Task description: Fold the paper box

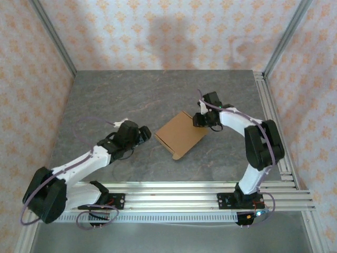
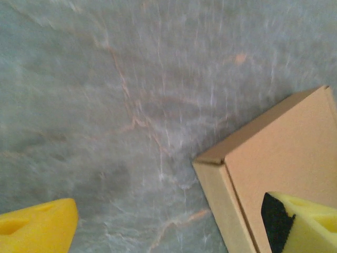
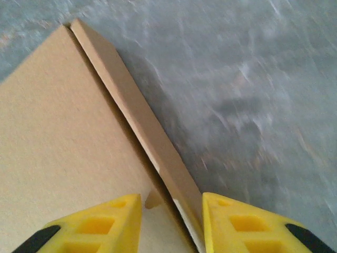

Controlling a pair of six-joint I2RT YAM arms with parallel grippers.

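Paper box (image 1: 181,134) looks nearly folded. Your right gripper (image 3: 171,221) straddles its side wall (image 3: 142,126), fingers parted; left gripper (image 2: 168,224) also released. Pinching off-centre may crush that wall.

Both the white-shelled left arm (image 1: 84,161) and white-shelled right arm (image 1: 234,120) show black joint housings (image 1: 263,145), thin purple cables (image 1: 22,213) looped alongside, and yellow wedge-shaped plastic fingers (image 3: 105,224) with recessed pockets and black pads (image 2: 276,221).
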